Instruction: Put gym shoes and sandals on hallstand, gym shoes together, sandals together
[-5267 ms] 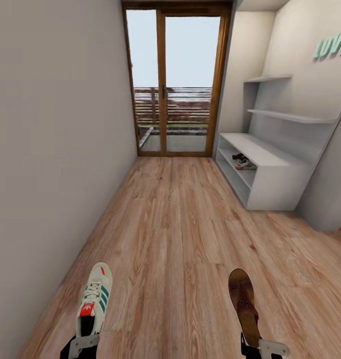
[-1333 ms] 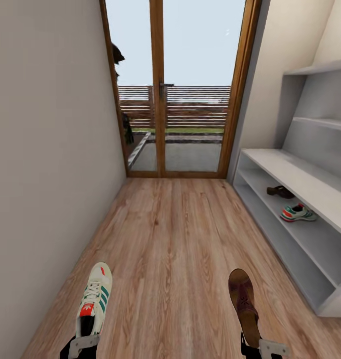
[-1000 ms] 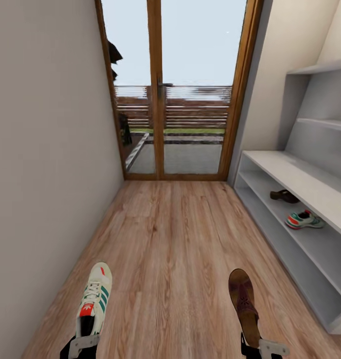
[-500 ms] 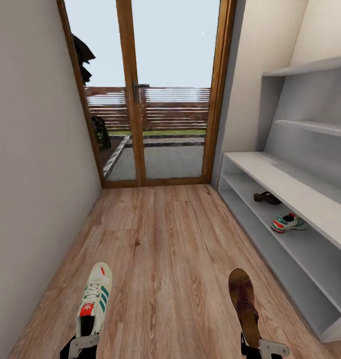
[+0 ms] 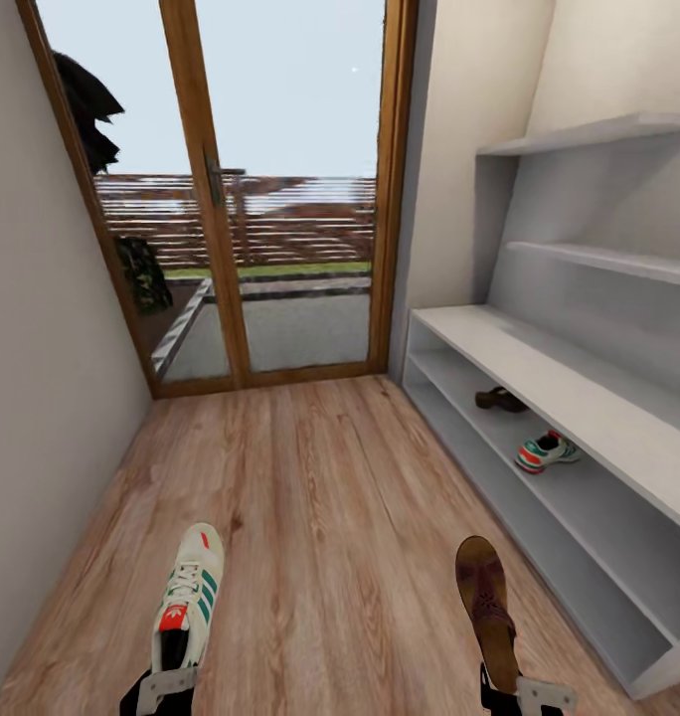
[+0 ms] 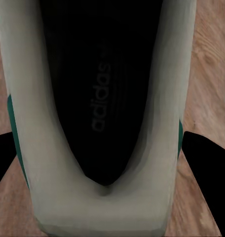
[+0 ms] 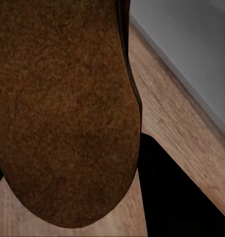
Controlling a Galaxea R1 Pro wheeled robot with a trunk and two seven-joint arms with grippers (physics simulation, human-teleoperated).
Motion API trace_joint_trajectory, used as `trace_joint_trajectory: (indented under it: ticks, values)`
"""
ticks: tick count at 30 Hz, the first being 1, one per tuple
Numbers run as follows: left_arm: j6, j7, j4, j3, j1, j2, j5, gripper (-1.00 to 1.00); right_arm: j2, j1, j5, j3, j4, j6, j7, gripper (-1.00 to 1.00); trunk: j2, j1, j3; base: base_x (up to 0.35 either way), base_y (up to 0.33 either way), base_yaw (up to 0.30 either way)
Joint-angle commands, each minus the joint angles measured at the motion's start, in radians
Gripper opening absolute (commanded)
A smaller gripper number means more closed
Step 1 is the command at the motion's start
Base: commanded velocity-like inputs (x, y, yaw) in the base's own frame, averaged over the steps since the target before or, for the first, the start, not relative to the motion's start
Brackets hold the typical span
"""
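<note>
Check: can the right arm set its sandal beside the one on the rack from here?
Probably not yet. The right pincer holds its sandal low over the floor, and the racked sandal sits far ahead.

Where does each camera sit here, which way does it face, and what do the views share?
Head: high, facing down the corridor at the hallstand; both grippers at the bottom edge.
Left wrist: looks along dark fingers into the held gym shoe.
Right wrist: looks along the held sandal.
Shared: head view shows that gym shoe, that sandal.
</note>
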Motion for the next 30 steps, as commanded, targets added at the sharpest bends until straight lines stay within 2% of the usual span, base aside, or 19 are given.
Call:
trace_joint_trajectory:
  ticks: [1, 12, 30]
  values:
    - [-0.004, -0.006, 0.001, 0.009, -0.001, -0.001, -0.007, -1.0, 0.0, -0.001, 0.008, -0.004, 0.001, -0.002, -0.004, -1.0, 0.0, 0.0, 0.0, 0.338, 0.114, -0.255]
    - [-0.004, -0.006, 0.0, 0.009, -0.001, -0.001, -0.007, -1.0, 0.0, -0.001, 0.008, -0.004, 0.001, -0.002, -0.004, -1.0, 0.0, 0.0, 0.004, 0.323, 0.14, -0.256]
    - [-0.004, -0.006, 0.001, 0.009, -0.001, -0.001, -0.007, -1.0, 0.0, -0.001, 0.008, -0.004, 0.001, -0.002, -0.004, -1.0, 0.0, 0.0, 0.007, 0.284, 0.206, -0.257]
